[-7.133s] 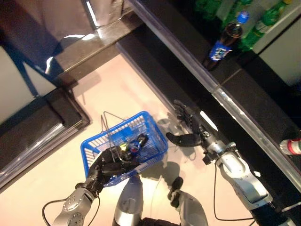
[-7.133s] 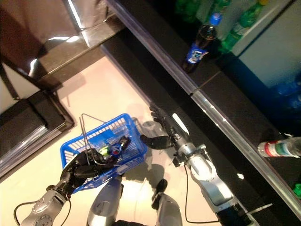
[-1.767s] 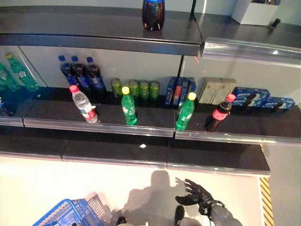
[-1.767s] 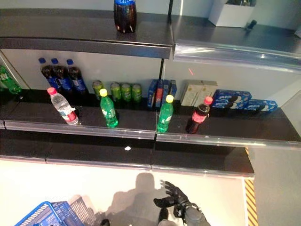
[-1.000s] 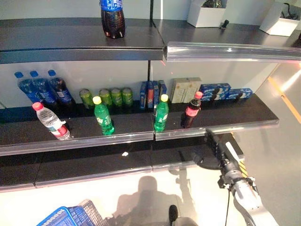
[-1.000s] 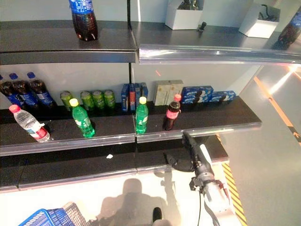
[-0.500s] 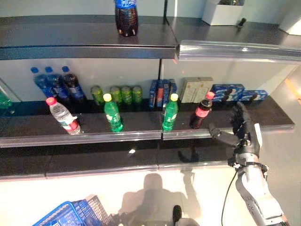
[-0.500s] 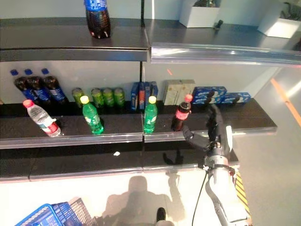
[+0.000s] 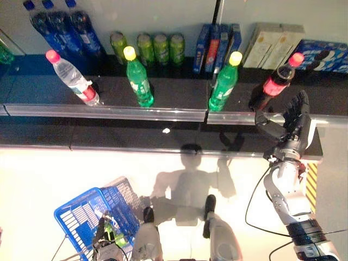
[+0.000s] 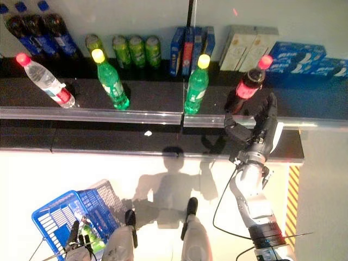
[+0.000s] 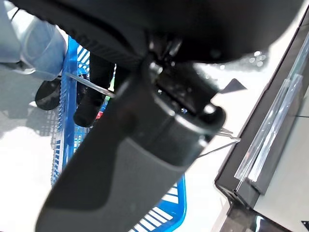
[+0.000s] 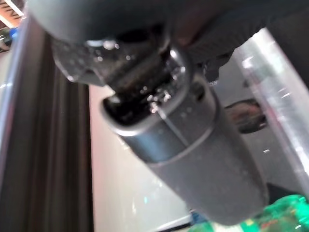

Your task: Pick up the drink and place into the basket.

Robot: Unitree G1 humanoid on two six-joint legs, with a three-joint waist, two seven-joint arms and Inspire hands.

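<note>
A cola bottle with a red cap (image 9: 273, 86) stands on the dark shelf (image 9: 163, 100), furthest right of the front row. My right hand (image 9: 291, 122) is open just right of it at the shelf's front edge, fingers upright and thumb stretched toward the bottle's base, not holding it. Low on the left, the blue basket (image 9: 70, 209) hangs from my left hand (image 9: 106, 242), whose fingers (image 11: 94, 92) curl round the wire handle. A green-labelled drink (image 9: 117, 239) lies inside the basket.
Two green bottles (image 9: 138, 79) (image 9: 224, 84) and a tilted water bottle (image 9: 73, 79) share the front row behind a clear rail (image 9: 163, 114). Cans (image 9: 155, 49), dark bottles (image 9: 60, 27) and boxes (image 9: 272, 46) line the back. A lower ledge (image 9: 136, 138) juts out beneath.
The camera has tipped down, so the top shelf is out of sight and the basket shows more. My right hand has closed in on the cola bottle from the right.
</note>
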